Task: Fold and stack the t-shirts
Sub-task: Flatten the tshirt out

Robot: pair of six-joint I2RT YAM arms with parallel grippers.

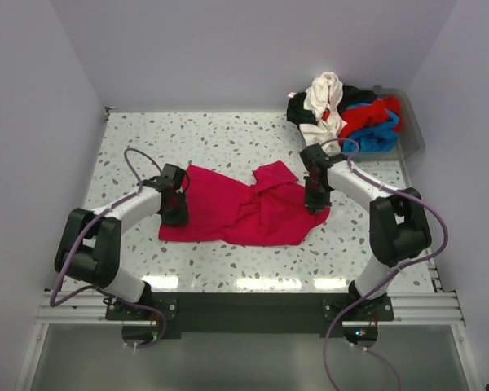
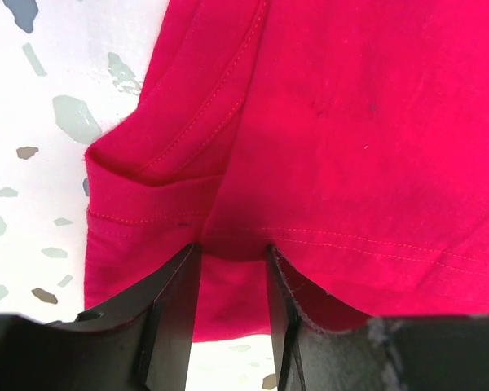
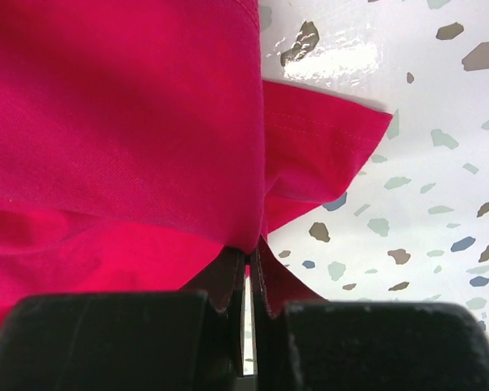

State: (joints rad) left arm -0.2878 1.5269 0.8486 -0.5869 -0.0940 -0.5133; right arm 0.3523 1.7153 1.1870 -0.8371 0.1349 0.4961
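A crimson t-shirt [image 1: 244, 213] lies crumpled on the speckled table [image 1: 220, 134], between the two arms. My left gripper [image 1: 176, 204] is at the shirt's left edge. In the left wrist view its fingers stand apart, open, with a hemmed fold of the shirt [image 2: 350, 122] lying across the gap of the gripper [image 2: 232, 248]. My right gripper [image 1: 314, 199] is at the shirt's right edge. In the right wrist view the gripper [image 3: 250, 248] is shut on a pinch of the shirt [image 3: 122, 122], which bunches up from the jaws.
A pile of white, black, red and blue shirts [image 1: 346, 114] fills a clear bin [image 1: 413, 134] at the back right corner. White walls enclose the table on three sides. Purple cables loop from both arms.
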